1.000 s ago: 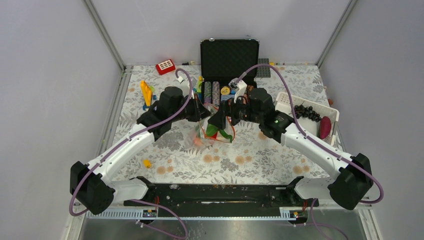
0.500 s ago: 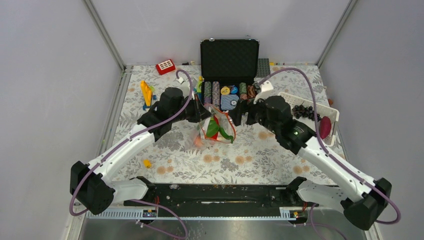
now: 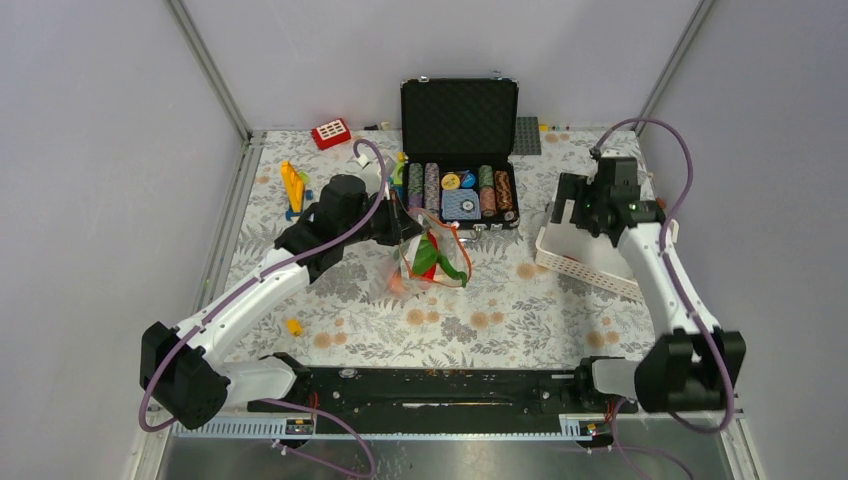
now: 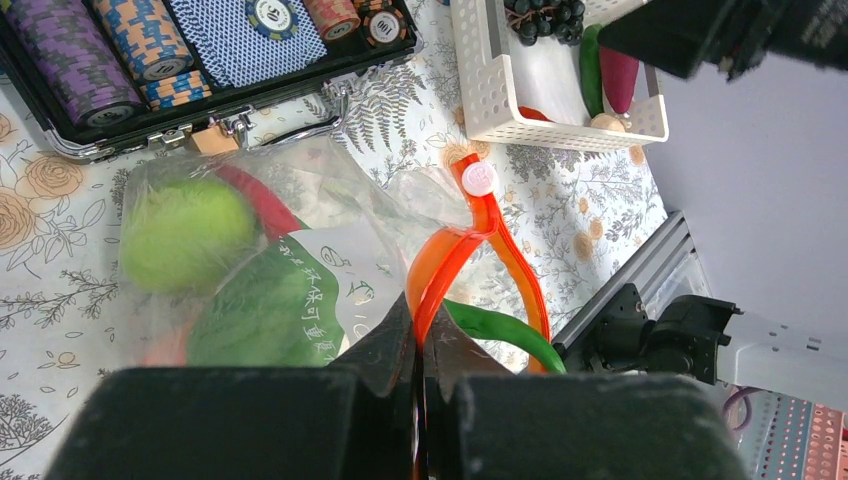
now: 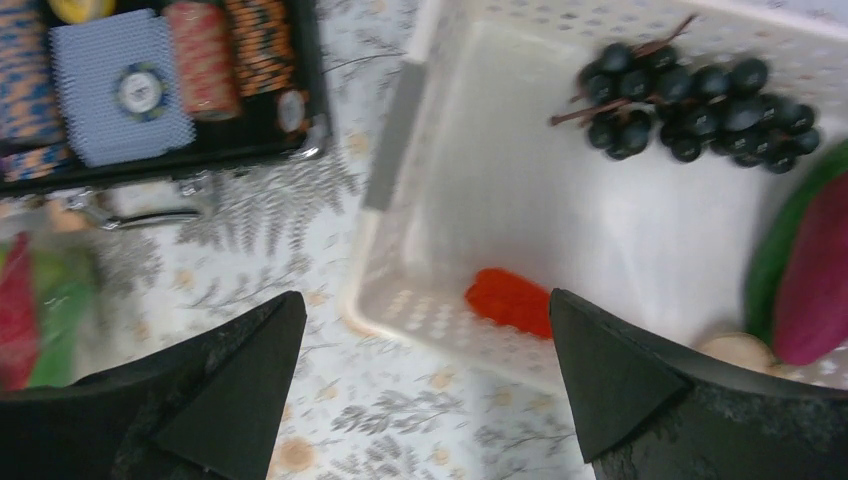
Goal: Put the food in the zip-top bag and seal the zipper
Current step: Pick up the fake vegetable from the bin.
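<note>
The zip-top bag [image 3: 436, 258] lies near the middle of the table [image 3: 480, 320] in the top view, just in front of one open poker case [image 3: 458, 150]. The left gripper [image 3: 410, 228] meets it at its far-left side. The right gripper [image 3: 570, 205] hangs over the left end of one white basket [image 3: 585, 265] by the table's right edge, well apart from the bag. Between bag and basket we see bare floral cloth, and a wider bare band runs from the bag to the arm bases. On the left we count one red block [image 3: 331, 132], one yellow toy [image 3: 292, 185] and one small yellow piece [image 3: 293, 326]. From the left wrist, the left fingers are clenched on the zipper [image 4: 470, 240]. Its two orange-red tracks spread into a loop below one pale slider [image 4: 479, 179]. Inside the bag we count one round green piece [image 4: 185, 230] and one red piece [image 4: 255, 200]. One long green piece [image 4: 500, 335] lies by the mouth, in or out we cannot tell. From the right wrist, the two fingers [image 5: 230, 400] stand wide apart with nothing between them. They hang above the basket's near wall. In the basket we count five foods: one grape bunch [image 5: 690, 95], one red chunk [image 5: 510, 300], one green pod [image 5: 790, 230], one magenta piece [image 5: 815, 270] and one pale piece [image 5: 740, 350].
</note>
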Tool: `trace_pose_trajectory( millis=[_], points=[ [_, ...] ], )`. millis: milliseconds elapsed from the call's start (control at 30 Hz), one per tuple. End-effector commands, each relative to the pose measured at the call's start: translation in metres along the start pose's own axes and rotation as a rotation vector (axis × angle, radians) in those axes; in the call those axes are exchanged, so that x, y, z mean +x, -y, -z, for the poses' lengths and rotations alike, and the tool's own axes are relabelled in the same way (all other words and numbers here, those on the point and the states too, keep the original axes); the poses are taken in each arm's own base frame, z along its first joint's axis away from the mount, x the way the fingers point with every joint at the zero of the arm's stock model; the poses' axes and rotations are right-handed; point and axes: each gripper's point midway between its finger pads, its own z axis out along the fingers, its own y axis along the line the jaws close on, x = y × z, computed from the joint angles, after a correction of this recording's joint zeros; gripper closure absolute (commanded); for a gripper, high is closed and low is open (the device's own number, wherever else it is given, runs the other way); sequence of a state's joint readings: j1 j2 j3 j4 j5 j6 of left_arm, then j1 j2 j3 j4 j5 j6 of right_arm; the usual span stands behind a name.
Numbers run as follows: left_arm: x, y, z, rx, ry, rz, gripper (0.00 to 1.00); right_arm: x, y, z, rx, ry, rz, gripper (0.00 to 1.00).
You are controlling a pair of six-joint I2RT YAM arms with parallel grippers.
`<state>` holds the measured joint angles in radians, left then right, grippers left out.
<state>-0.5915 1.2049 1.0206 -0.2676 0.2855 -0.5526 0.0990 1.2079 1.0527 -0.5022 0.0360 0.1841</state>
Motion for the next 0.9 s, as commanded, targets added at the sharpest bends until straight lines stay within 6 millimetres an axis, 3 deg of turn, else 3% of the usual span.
trace_pose_trajectory(
  millis=[0, 100, 267, 667, 867],
  points=[
    [-0.018, 0.015, 0.007, 0.066, 0.073, -0.062, 1.00, 0.000, 0.016, -0.018, -0.061, -0.150, 0.145, 0.00],
    [-0.017, 0.013, 0.007, 0.064, 0.074, -0.075, 1.00, 0.009, 0.045, -0.038, 0.030, -0.228, 0.175, 0.00],
    [-0.017, 0.013, 0.009, 0.066, 0.075, -0.094, 1.00, 0.029, 0.065, -0.058, 0.050, -0.361, 0.204, 0.00],
    [-0.016, 0.015, 0.012, 0.079, 0.077, -0.107, 1.00, 0.078, 0.065, -0.071, -0.091, -0.574, 0.334, 0.00],
    [-0.016, 0.013, 0.012, 0.074, 0.078, -0.100, 1.00, 0.089, 0.077, -0.078, -0.058, -0.624, 0.376, 0.00]
  ],
)
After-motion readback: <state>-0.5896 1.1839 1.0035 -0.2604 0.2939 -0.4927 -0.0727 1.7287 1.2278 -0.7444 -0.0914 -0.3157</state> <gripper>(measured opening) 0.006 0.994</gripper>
